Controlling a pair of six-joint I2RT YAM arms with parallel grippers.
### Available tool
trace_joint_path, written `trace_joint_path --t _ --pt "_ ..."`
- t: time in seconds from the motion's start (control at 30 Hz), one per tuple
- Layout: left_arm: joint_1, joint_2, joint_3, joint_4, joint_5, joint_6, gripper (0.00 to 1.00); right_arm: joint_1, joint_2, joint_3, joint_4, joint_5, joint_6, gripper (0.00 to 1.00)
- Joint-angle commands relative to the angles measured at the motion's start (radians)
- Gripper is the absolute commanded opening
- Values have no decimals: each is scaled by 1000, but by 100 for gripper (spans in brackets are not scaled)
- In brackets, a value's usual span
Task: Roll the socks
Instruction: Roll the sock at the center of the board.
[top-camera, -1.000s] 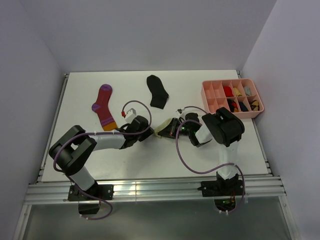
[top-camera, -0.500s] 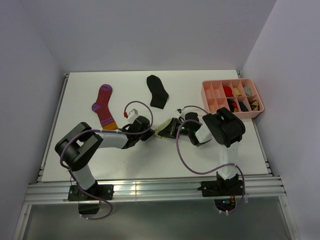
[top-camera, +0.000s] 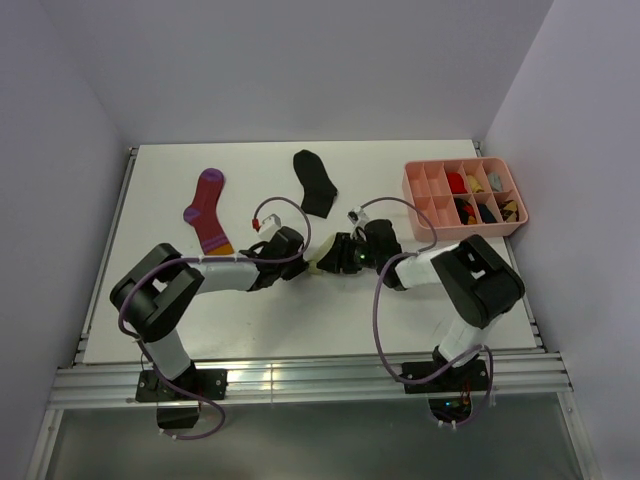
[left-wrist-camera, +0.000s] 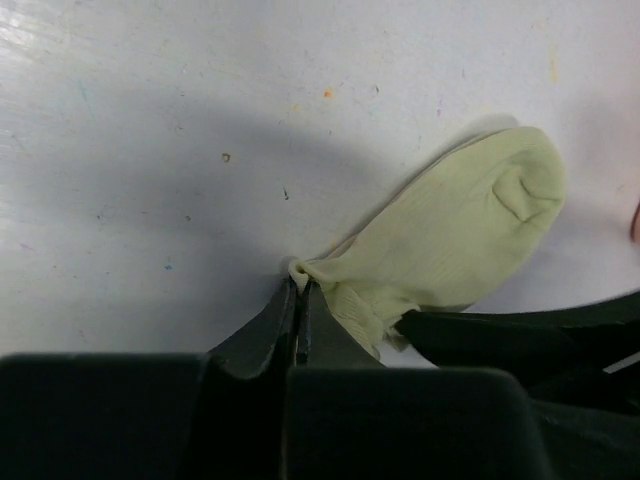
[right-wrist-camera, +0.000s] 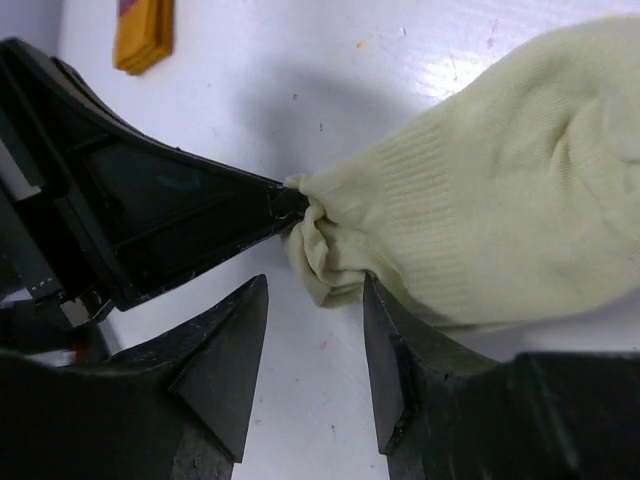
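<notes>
The pink tray (top-camera: 409, 190) is sitting at the right edge of the top view, close to the table's right border. Small bundles are filling its right-hand compartments: red, yellow and grey along the far row, dark ones and a tan one along the near row. They are too small to make out further.

Both arms are meeting at the middle of the table (top-camera: 300, 320) over the cream sock (top-camera: 325, 257). The left gripper (left-wrist-camera: 300, 290) is pinching the sock's bunched end, its jaws pressed together on a little tuft of fabric. The right gripper (right-wrist-camera: 315, 290) is standing narrowly parted, its fingers straddling that same bunched end. One finger is touching the fabric, and a sliver of table is showing beside the other.

The black sock (top-camera: 315, 184) is lying flat toward the upper middle. The magenta sock (top-camera: 207, 212) is lying at the upper left, orange cuff nearest the arms. Both are well apart from the grippers. Bare white surface is stretching below the arms toward the near rail, and to the left as well.
</notes>
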Motion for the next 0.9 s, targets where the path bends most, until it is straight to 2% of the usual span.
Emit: trace_joint_path --t 0.0,0.17,0.4,0.6,0.87 --pt "-3 -27 31 -99 -31 52 0 59 -107 7 -131 201 -220 51" --pt "-3 -44 46 -152 -40 67 0 203 -144 26 -136 366 -387 47" --pt "-1 -67 57 -174 -44 82 0 309 -121 23 -73 491 -491 46" --pt "-1 -70 60 -183 -43 85 0 346 -134 27 -50 537 -533 46" --pt "-3 -64 58 -180 -32 82 0 351 -98 52 -32 491 -564 47"
